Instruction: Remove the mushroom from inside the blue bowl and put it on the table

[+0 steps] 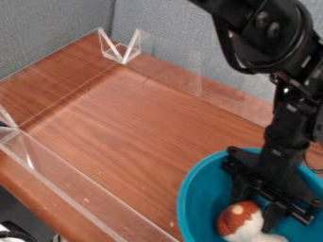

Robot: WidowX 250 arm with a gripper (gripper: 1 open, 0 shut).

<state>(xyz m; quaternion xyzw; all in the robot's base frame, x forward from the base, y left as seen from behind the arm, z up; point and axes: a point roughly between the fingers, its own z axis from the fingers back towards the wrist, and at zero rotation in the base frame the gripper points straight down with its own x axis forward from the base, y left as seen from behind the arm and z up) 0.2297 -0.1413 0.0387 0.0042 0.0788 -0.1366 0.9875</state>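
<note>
The blue bowl (202,194) sits at the front right corner of the table (127,113), partly cut off by the frame edge. The mushroom (237,221) lies inside it, orange-red cap to the left and cream stem pointing right and down. My gripper (267,202) hangs from the black arm straight down into the bowl, with its dark fingers (240,187) on either side of and just behind the mushroom. The jaws have narrowed around it. Whether they grip it is hidden by the viewing angle.
Low clear acrylic walls (76,203) run along the table's left and front edges, with a folded clear bracket (123,44) at the far corner. A grey fabric panel (51,28) stands behind. The wood surface stretches left of the bowl.
</note>
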